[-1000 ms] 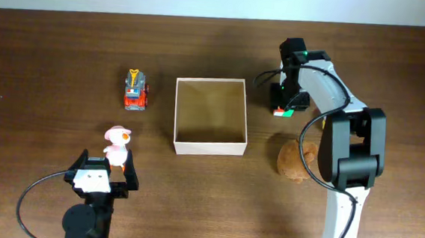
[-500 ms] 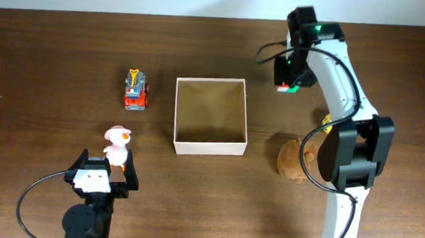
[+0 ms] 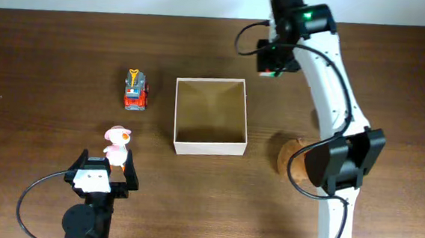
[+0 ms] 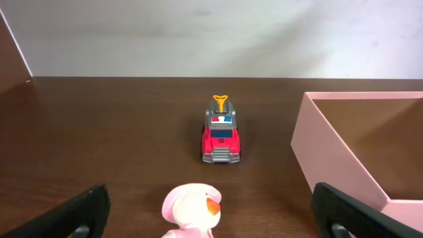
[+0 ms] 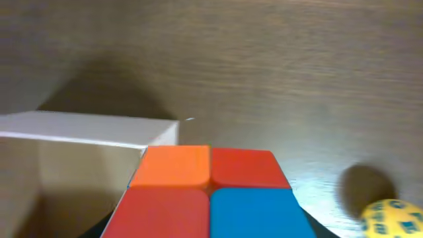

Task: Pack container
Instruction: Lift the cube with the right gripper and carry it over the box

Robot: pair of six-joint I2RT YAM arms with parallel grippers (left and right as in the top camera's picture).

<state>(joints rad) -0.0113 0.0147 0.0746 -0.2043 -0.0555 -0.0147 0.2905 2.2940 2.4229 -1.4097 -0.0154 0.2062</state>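
Carry: our right gripper [image 3: 270,67], clamping orange-red-blue cube [image 5: 211,192], has swung toward table's [image 3: 68,41] far edge, nearing cream-white cardboard container [image 3: 209,146]; left gripper [image 3: 106,166] jaws apart.

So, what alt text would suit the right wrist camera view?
An orange, red and blue puzzle cube fills the lower foreground, close to the camera, above a dark brown wooden table. A corner of the cream-white open box shows at left, and a blurred yellow ball with blue marks at lower right.
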